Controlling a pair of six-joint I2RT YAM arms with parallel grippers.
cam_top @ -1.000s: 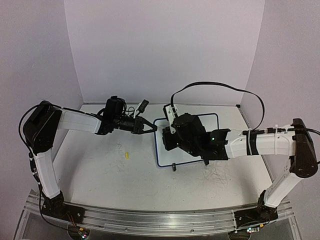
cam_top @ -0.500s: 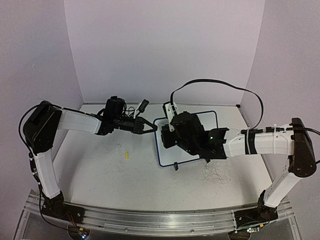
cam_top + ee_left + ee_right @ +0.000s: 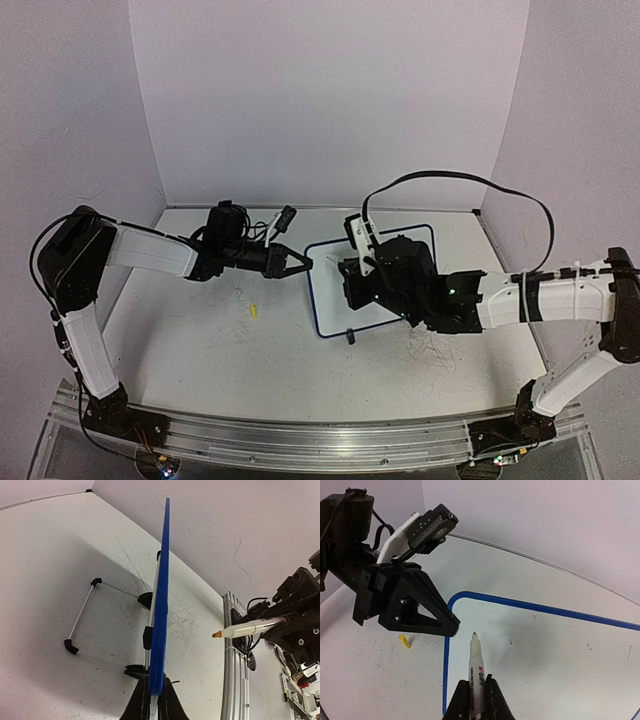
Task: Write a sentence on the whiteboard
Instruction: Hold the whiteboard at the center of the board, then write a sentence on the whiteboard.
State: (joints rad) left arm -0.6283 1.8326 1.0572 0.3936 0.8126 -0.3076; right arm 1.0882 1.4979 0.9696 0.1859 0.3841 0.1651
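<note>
A small whiteboard point(image 3: 328, 300) with a blue rim sits propped on its wire stand point(image 3: 82, 617) in the middle of the bench point(image 3: 200, 330). The left claw point(image 3: 303, 262) pinches the board's left rim, likely to brace it against the push of writing. The right claw point(image 3: 475, 696) is pressed tight on a white marker point(image 3: 477, 672). The marker's tip points at the board's left part but hangs clear of the surface. No writing can be made out there. A small yellow cap point(image 3: 405, 641) lies on the bench beside the board.
</note>
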